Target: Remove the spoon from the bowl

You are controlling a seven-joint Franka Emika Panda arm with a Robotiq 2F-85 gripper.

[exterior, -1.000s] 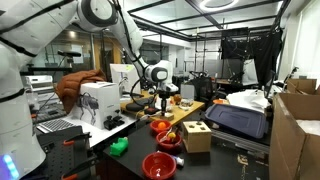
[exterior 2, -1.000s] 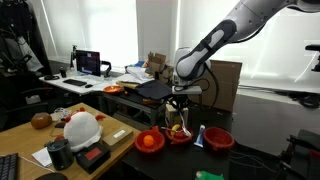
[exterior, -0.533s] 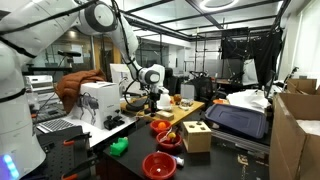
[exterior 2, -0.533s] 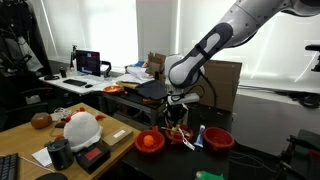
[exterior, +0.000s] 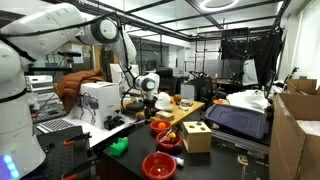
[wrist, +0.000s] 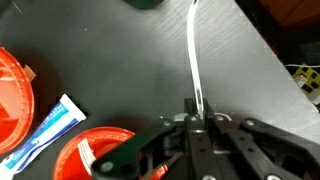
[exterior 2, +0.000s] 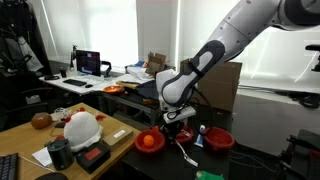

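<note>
In the wrist view my gripper [wrist: 197, 118] is shut on the handle of a thin white plastic spoon [wrist: 194, 60]. The spoon points away from me over bare dark table, and its far end runs out of the top of the picture. The wide red bowl [wrist: 12, 100] lies at the left edge, apart from the spoon. In one exterior view the bowl [exterior 2: 218, 140] [exterior: 158, 165] sits near the table's front. In an exterior view the gripper [exterior 2: 177, 127] hangs beside the dishes with the spoon [exterior 2: 187, 153] slanting down from it.
A smaller red dish [wrist: 95, 150] [exterior 2: 180, 137] with items in it sits just below my fingers. A blue-and-white tube [wrist: 50, 125] lies between it and the bowl. Another red bowl [exterior 2: 150, 141] and a tan wooden box [exterior: 197, 136] stand nearby.
The gripper, still shut on the spoon, has swung away from above the smaller red dish and come lower over the dark table. The spoon now hangs clear of the dishes.
</note>
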